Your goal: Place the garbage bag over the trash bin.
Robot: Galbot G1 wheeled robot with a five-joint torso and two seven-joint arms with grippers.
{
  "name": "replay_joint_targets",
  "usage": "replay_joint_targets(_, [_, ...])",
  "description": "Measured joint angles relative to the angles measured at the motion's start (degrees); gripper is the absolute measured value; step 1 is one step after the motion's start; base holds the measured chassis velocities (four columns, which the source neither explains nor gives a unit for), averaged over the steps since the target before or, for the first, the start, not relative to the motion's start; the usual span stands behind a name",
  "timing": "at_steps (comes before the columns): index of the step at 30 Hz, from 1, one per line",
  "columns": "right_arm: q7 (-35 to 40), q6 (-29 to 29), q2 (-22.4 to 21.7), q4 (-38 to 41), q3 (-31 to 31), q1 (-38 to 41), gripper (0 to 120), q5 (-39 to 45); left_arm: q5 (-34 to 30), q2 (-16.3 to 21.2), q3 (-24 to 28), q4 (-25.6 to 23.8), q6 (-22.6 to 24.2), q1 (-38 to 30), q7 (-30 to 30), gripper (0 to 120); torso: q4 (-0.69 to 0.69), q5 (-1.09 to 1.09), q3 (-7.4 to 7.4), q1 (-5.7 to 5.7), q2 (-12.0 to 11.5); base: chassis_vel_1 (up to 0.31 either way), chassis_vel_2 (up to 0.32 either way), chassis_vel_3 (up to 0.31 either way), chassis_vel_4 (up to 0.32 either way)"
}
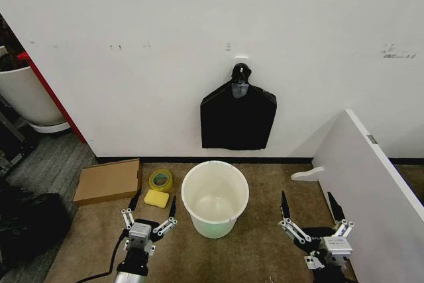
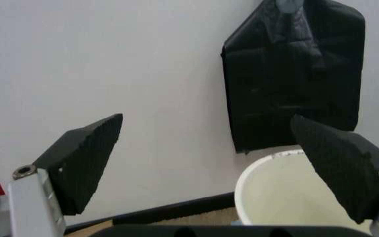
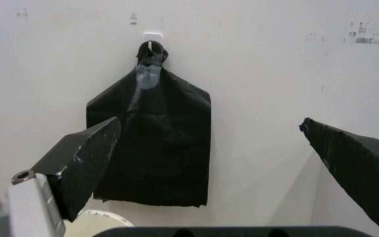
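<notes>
Here we are at the very start: the trash bin (image 1: pixel 214 198) stands bare on the brown carpet, mouth up, nothing lining it. No loose garbage bag is out yet. What hangs on the wall above and behind the bin is the flat black bundle of bags (image 1: pixel 238 118), knotted at its top on a small white hook (image 1: pixel 241 59).

Left claw (image 1: pixel 153 206) is up in the air on the bin's left side, fingers spread wide, holding nothing. Right claw (image 1: pixel 309 203) mirrors it on the bin's right, also wide open and empty, next to the white partition panel (image 1: pixel 371 177). Both point toward the wall.

By my reckoning, the step in hand is fetching a bag. That calls for a reach up to the bundle and pinching a single thin layer free, which looks fiddly.

Off to the left lie a cardboard box (image 1: pixel 108 181), a tape roll (image 1: pixel 160 179) and a yellow sponge (image 1: pixel 157 198).
</notes>
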Motion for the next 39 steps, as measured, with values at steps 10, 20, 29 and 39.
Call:
replay_joint_targets(10, [-0.44, -4.58, -0.81, -4.95, -0.34, 6.2, 100, 6.17, 1.47, -0.7, -1.42, 0.69, -1.73, 1.86, -0.4, 100, -0.01, 0.0, 0.0, 0.0, 0.0, 0.0, 0.0, 0.0, 0.0])
replay_joint_targets(20, [-4.01, -18.9, -10.6, -7.88, -4.28, 18.47, 100, 31.82, 2.1, -2.23, -2.26, 2.1, -4.95, 3.35, 0.49, 100, 0.0, 0.0, 0.01, 0.0, 0.0, 0.0, 0.0, 0.0, 0.0])
replay_joint_targets(29, [-8.42, -27.97, -14.02, -12.49, -2.11, 29.42, 100, 53.96, 0.3, -0.47, -1.41, 4.2, -6.45, -0.22, 2.5, 100, -0.02, 0.01, 0.01, 0.0, 0.0, 0.0, 0.0, 0.0, 0.0])
replay_joint_targets(39, [-11.21, -34.76, -14.89, -21.25, -2.96, 46.6, 100, 74.65, 0.0, -1.91, -1.9, 5.03, -8.69, 0.66, 3.76, 100, 0.0, 0.0, 0.01, 0.0, 0.0, 0.0, 0.0, 0.0, 0.0])
